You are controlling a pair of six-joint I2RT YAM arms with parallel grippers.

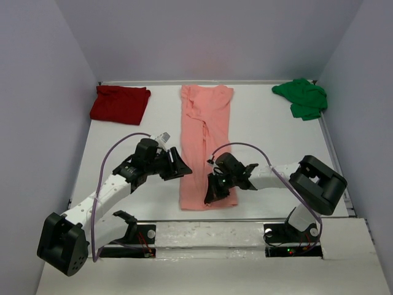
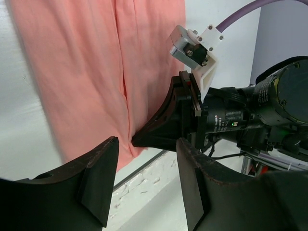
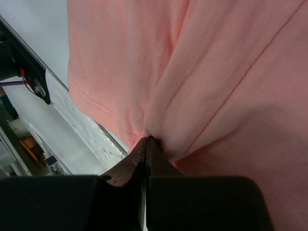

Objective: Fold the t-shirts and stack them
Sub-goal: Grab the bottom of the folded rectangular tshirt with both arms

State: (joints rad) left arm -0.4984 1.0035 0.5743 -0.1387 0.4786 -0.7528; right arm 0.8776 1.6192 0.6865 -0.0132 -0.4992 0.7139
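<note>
Right pincer [image 3: 146,143] pinching salmon-pink t-shirt [image 1: 206,141] hem, long folded strip, creased

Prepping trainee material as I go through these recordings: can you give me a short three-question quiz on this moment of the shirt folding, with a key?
1. True or false: the right pincer is shut on the pink shirt.
2. Where on the table does the green shirt lie? A far right corner; B far left corner; C middle.
3. Fill in: the left pincer is ____ and holds nothing.
Key: 1 true; 2 A; 3 open.
</note>
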